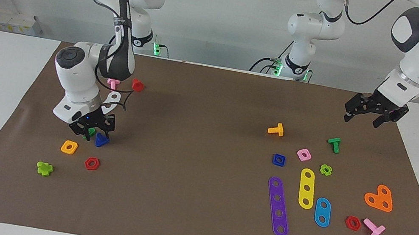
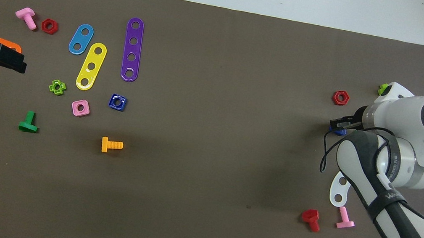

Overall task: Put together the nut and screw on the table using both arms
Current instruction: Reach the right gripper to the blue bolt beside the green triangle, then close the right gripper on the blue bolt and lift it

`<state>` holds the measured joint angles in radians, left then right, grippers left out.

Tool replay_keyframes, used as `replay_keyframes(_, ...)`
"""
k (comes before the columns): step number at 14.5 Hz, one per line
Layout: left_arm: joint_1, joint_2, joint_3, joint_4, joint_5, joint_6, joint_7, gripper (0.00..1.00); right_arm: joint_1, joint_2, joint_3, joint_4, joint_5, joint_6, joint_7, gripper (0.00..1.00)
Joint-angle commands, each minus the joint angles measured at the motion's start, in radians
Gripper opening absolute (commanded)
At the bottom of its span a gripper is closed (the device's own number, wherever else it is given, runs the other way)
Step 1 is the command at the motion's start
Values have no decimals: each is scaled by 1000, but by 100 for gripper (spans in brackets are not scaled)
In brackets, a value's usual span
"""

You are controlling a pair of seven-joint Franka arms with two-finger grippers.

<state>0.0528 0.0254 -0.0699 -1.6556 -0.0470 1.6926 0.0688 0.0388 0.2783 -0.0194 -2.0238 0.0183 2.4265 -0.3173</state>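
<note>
Facing view: right gripper (image 1: 97, 132) low at lower left of frame, fingers spread around blue screw (image 1: 102, 140), nothing held; centre on head before closing; blue nut (image 1: 278, 160) right of centre; left gripper (image 1: 369, 113) open, waiting upper right.

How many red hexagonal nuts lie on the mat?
2. One red hexagonal nut beside the orange square nut, at the right arm's end; the other beside the pink bolt, at the left arm's end. More may be hidden.
</note>
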Motion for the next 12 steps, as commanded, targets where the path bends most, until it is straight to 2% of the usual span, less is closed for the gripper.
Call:
replay_keyframes(1,1,-39,7,-50,-19,30,20,100,-4,-7,4,-30,25,32,-32,51)
replay_keyframes(10,-4,-39,7,-50,-19,29,17,100,-20,16,4,-35,25,37,-77,36)
replay_keyframes(12,-1,-39,7,-52,-19,29,19,100,-20,16,4,-35,25,36,-78,25)
